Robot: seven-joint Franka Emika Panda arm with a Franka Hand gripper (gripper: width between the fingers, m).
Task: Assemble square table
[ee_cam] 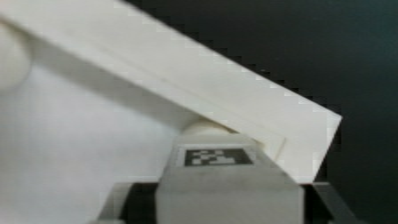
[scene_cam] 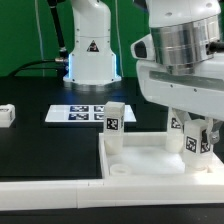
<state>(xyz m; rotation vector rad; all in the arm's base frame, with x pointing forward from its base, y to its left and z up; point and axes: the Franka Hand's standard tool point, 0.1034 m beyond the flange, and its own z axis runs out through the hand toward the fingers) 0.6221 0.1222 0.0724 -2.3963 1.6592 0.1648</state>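
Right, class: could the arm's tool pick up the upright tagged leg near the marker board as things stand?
Probably not yet: the tool seems shut on a second leg. The upright leg itself stands clear from above.

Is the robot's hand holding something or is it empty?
Holding. In the wrist view, a tagged leg sits clamped in the gripper, close to the tabletop rim.
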